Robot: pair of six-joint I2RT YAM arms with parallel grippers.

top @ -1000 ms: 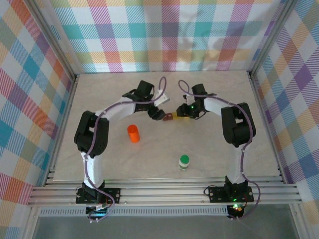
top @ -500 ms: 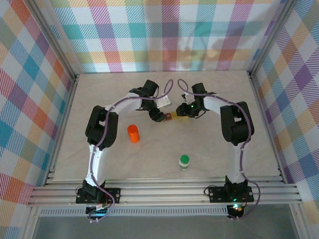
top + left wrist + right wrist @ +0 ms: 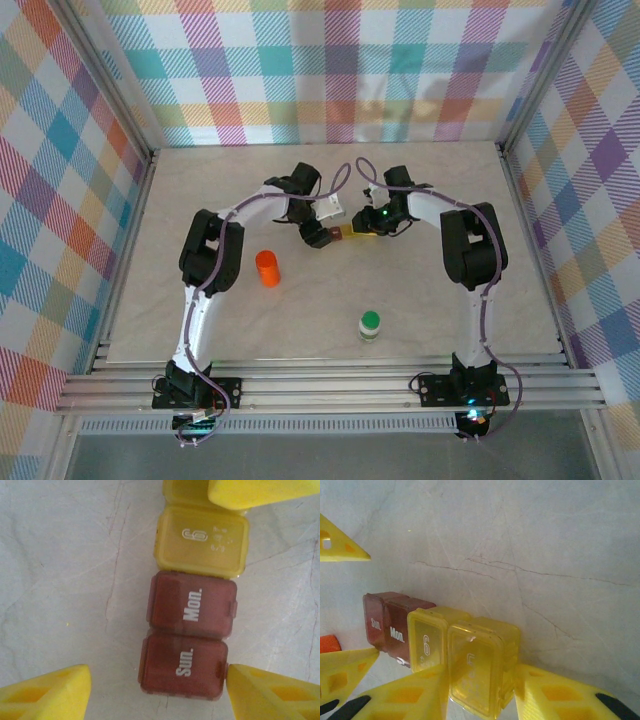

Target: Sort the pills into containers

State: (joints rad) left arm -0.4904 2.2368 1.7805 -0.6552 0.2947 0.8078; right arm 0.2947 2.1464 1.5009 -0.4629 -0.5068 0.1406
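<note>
Holding your pill organizer (image 3: 192, 605), red end between the left gripper (image 3: 157, 682)'s spread jaws, yellow end cell (image 3: 480, 665) pinched by the right gripper (image 3: 480, 685); orange bottle (image 3: 267, 268), green-capped bottle (image 3: 370, 325) untouched, so sorting looks unstarted.

Top external view: camera fixed high behind the near edge of the beige marble-patterned tabletop (image 3: 200, 200), looking down over all of it from afar. Left wrist view: close, facing straight down on the strip of translucent red and yellow plastic pill compartments (image 3: 192, 630); right wrist view: equally close, slanting along it from its yellow end. All three share this strip.
</note>
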